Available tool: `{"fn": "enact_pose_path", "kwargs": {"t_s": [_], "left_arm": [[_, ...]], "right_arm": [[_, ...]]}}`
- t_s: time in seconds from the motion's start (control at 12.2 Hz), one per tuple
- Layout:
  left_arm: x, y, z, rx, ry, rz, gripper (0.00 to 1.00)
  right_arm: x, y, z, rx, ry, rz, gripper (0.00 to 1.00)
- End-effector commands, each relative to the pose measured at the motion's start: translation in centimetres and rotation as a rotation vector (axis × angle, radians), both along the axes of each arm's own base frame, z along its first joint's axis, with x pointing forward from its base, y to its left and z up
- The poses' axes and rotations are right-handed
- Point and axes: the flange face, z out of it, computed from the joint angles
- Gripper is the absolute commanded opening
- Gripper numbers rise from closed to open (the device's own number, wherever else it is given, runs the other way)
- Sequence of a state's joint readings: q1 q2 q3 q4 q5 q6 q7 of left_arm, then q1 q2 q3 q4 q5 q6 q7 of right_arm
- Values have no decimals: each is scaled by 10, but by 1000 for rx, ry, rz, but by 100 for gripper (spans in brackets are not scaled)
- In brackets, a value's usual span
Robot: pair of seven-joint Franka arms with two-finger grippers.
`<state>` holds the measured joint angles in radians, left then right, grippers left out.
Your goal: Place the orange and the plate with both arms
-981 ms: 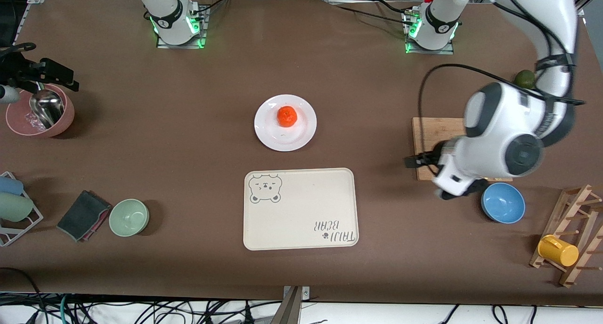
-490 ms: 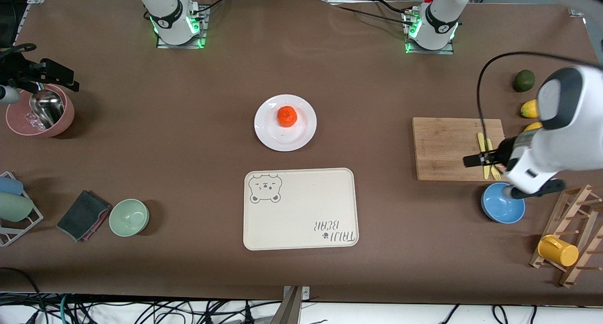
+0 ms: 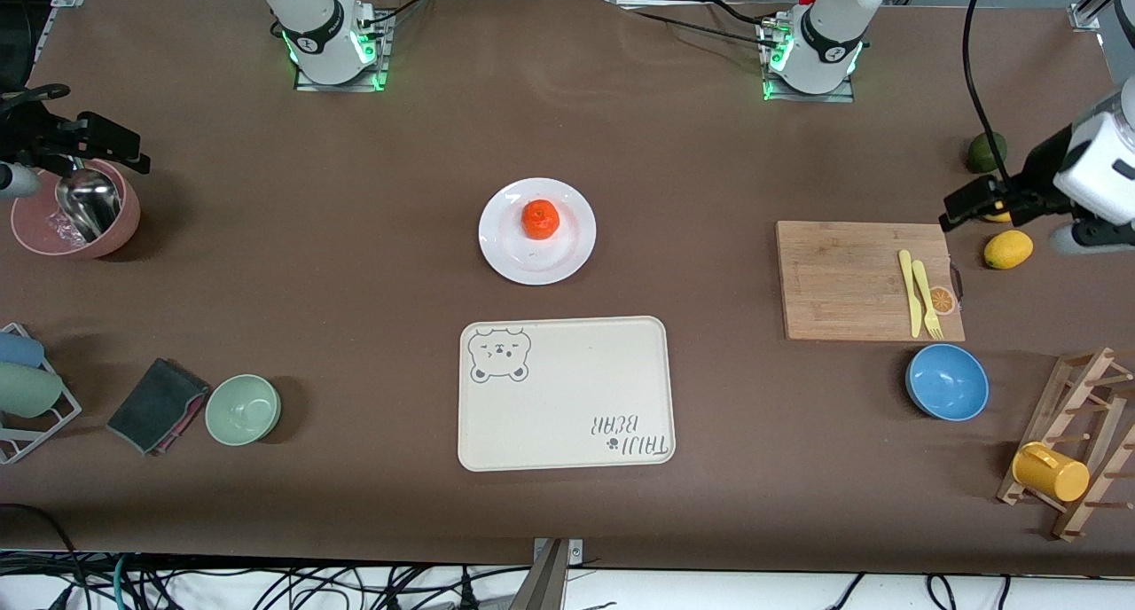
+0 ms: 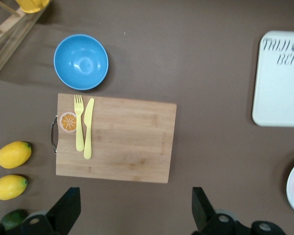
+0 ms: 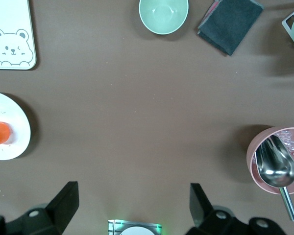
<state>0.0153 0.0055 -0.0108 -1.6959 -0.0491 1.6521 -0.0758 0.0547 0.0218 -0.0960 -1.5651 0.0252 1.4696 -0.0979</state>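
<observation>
Risks rolling the orange [image 3: 540, 218] off the plate [image 3: 536, 254], mid-frame, if gripped unevenly. Left gripper [image 4: 134, 210] spread over the lemons [image 3: 1007, 249]; right gripper [image 5: 130, 205] spread over the pink bowl [image 3: 31, 240], both at frame edges.

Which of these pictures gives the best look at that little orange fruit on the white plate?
The front view: the whole orange sits unobstructed on the plate. The right wrist view cuts it off at the picture's edge. The left wrist view shows only a sliver of plate, no orange.

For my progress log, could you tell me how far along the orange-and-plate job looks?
Done: the orange sits on the plate mid-table, farther from the camera than the bear tray. In hand: nothing. The left pincer is open over the cutting board's end; the right pincer waits open by the pink bowl. Nothing visibly remains.
</observation>
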Motion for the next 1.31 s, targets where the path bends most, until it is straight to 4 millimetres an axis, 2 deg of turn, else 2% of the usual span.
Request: {"fn": "enact_pose_path", "kwargs": {"t_s": [0.0, 0.33, 0.41, 0.49, 0.65, 0.9, 0.98, 1.23], "left_arm": [[-3, 11, -18, 26, 10, -45, 100], [-2, 22, -11, 23, 23, -27, 100], [-2, 23, -11, 25, 23, -26, 100], [-2, 23, -11, 25, 23, -26, 100], [-2, 20, -14, 25, 29, -25, 100], [1, 18, -18, 25, 35, -28, 100], [0, 18, -18, 25, 37, -28, 100], [1, 18, -18, 25, 35, -26, 100]], "right_arm": [[5, 0, 1, 15, 2, -3, 100], [13, 0, -20, 0, 56, 5, 100], [19, 3, -32, -6, 76, 7, 100], [29, 5, -57, -4, 126, 15, 100], [31, 3, -67, 9, 150, 23, 100], [39, 15, -89, 33, 177, 151, 100], [45, 21, -104, 56, 193, 216, 100], [69, 47, -142, 250, 184, 243, 100]]}}
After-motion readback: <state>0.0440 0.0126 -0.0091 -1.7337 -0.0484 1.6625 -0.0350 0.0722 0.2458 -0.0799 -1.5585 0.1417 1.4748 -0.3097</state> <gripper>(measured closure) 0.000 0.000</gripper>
